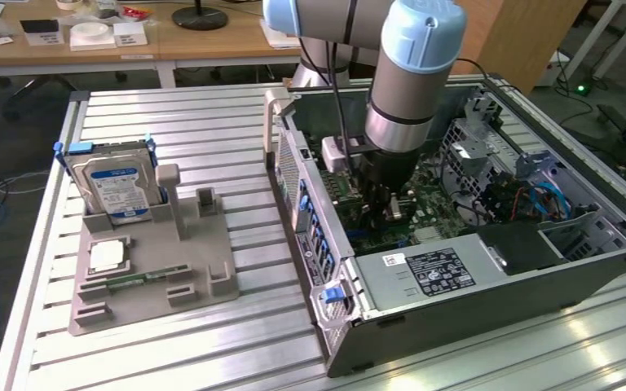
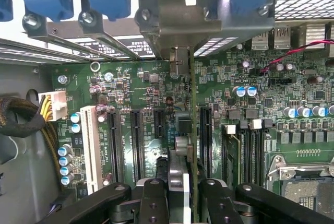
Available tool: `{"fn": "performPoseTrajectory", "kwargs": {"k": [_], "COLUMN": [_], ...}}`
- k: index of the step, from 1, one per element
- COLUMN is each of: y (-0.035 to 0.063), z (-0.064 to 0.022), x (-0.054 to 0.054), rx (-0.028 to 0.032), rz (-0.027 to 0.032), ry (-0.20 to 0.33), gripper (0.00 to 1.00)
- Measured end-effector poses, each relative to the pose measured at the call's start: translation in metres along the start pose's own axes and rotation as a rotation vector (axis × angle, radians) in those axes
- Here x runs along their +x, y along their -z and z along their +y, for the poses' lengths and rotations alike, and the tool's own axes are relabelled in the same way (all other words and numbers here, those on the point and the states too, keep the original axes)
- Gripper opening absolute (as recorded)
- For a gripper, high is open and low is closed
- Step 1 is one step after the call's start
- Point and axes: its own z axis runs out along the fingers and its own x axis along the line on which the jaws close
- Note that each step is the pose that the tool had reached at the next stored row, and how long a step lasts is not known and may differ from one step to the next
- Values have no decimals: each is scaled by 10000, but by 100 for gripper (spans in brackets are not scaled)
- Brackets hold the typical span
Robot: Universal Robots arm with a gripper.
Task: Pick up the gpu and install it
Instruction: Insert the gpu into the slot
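Item one, the gpu (image 2: 191, 145): you have it edge-on in the wrist view, a thin card standing upright over the green motherboard (image 2: 141, 85), its metal end bracket (image 2: 180, 23) up against the rear slot openings of the case. Item two, the gripper (image 2: 180, 195): its fingers (image 2: 154, 198) are closed on the card from both sides. Item three, the open computer case (image 1: 487, 318) on the slatted worktop (image 1: 182, 350), with the arm reaching down inside it. Item four, a grey holder (image 1: 156, 277) at the exterior view's left, carrying an upright hard drive (image 1: 117, 189).

No readable text on labels (image 1: 433, 271)
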Motion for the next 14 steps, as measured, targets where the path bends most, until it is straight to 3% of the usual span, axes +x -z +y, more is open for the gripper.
{"fn": "performPoseTrajectory", "kwargs": {"k": [14], "y": [-66], "z": [15], "x": [-1], "rx": [2], "rz": [-14], "ry": [-1], "gripper": [28]}}
